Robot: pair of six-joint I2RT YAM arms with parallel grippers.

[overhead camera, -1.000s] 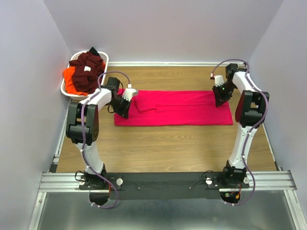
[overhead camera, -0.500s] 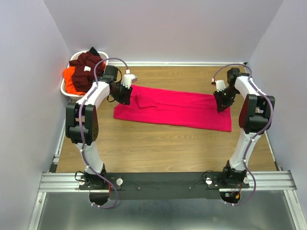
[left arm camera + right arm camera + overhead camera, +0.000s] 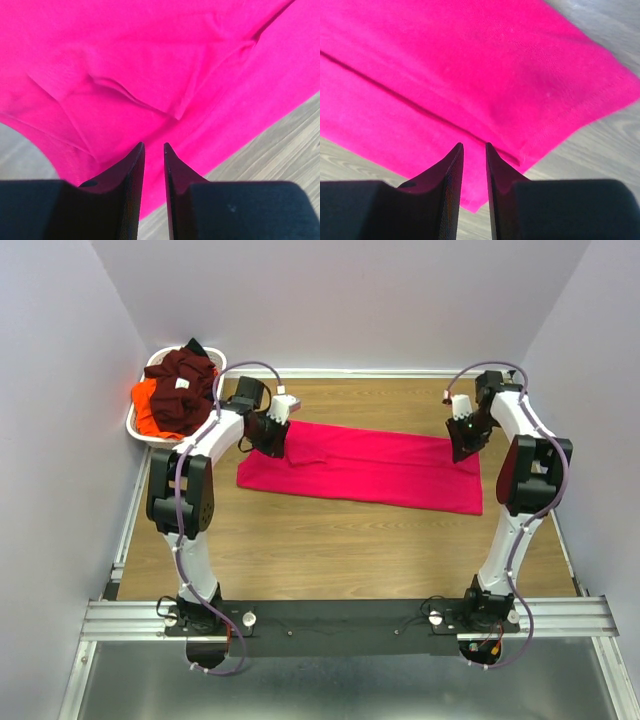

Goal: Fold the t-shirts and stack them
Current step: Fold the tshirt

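A bright pinkish-red t-shirt (image 3: 370, 468) lies folded into a long strip across the wooden table, slightly skewed. My left gripper (image 3: 275, 443) hovers over its left end, where a sleeve fold (image 3: 150, 95) wrinkles the cloth. The jaws of the left gripper (image 3: 153, 145) stand narrowly open with nothing between them. My right gripper (image 3: 463, 448) is over the shirt's right end near a hemmed corner (image 3: 520, 160). The right gripper (image 3: 473, 145) is also narrowly open and empty. Maroon (image 3: 188, 372) and orange (image 3: 150, 405) t-shirts are piled in the basket.
A white oval basket (image 3: 138, 428) stands at the back left corner against the wall. Lilac walls close in the table on the left, back and right. Bare wood (image 3: 340, 550) lies between the shirt and the arm bases.
The left gripper let go of the shirt's left end, rose and shifted back and right. The right gripper edged up. The shirt's strip now lies skewed, its left end further back.
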